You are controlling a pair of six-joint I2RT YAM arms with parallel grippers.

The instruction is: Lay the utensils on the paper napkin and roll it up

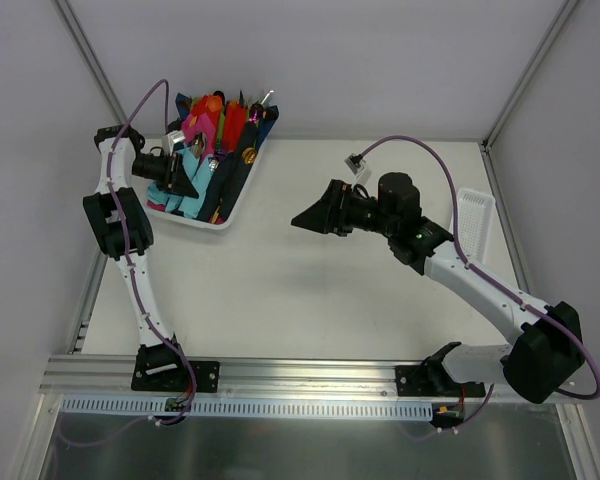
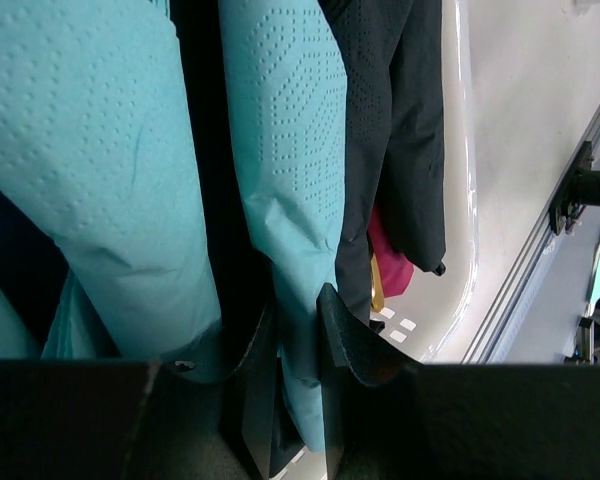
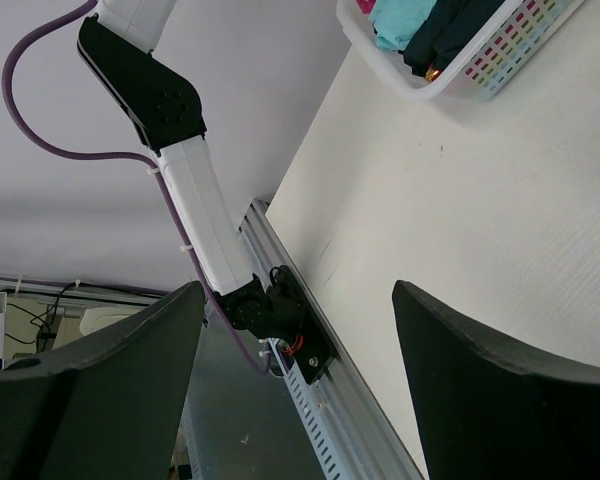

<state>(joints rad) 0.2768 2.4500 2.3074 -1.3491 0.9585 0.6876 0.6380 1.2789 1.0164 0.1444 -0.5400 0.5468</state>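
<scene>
A white basket [image 1: 238, 203] at the back left holds rolled napkin bundles in teal, pink, red and dark navy. My left gripper [image 1: 185, 180] reaches into it. In the left wrist view the gripper [image 2: 295, 312] is shut on a fold of teal paper napkin [image 2: 290, 150], which runs between both fingers [image 2: 348, 335]. A silver utensil tip [image 1: 266, 99] pokes out at the basket's far end; other utensil ends show among the bundles. My right gripper [image 1: 306, 220] hovers open above the middle of the table, nothing between its fingertips [image 3: 298, 292].
A second teal roll [image 2: 90, 170] lies left of the pinched one, a navy bundle [image 2: 400, 130] and a gold-coloured handle [image 2: 377, 285] to its right. A white slotted tray [image 1: 475, 224] stands at the table's right edge. The basket [image 3: 450, 75] shows in the right wrist view.
</scene>
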